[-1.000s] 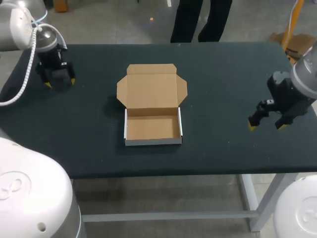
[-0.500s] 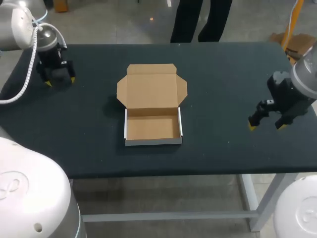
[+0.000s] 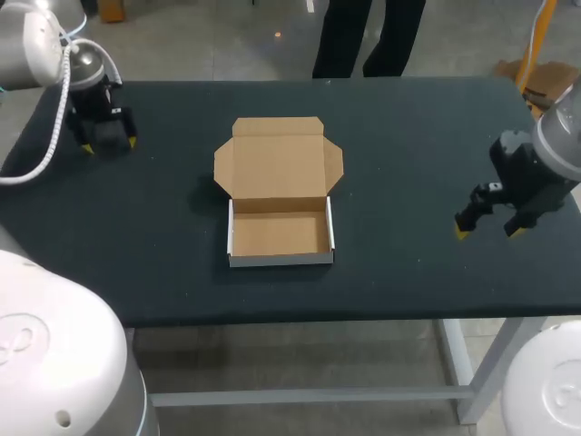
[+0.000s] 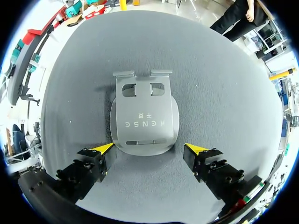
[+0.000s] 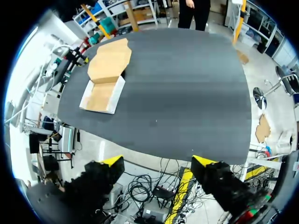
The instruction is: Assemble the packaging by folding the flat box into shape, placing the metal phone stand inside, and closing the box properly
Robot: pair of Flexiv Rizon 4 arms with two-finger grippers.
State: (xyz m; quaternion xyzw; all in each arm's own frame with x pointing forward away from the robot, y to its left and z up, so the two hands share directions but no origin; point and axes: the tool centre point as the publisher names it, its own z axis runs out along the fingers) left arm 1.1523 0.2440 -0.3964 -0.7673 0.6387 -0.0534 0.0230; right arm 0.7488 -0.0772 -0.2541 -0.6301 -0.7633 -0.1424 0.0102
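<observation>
The metal phone stand point(image 4: 145, 116) lies flat on the dark table, a grey plate with two cut-outs and a rounded base. In the left wrist view its rounded end sits between my left gripper's point(image 4: 149, 148) open fingers, with gaps on both sides. In the head view my left gripper point(image 3: 109, 145) hangs at the table's far left corner and hides the stand. The cardboard box point(image 3: 277, 234) stands folded in the middle, its tray empty and its lid point(image 3: 278, 156) lying flat behind. My right gripper point(image 3: 488, 232) is open and empty near the right edge, far from the box point(image 5: 105, 79).
The table point(image 3: 408, 136) is a dark mat with nothing else on it. Its front edge runs close below the box, and my right gripper point(image 5: 158, 163) hangs near its right side.
My left gripper has shifted slightly toward the table's far left corner. The box and the right arm have not moved.
</observation>
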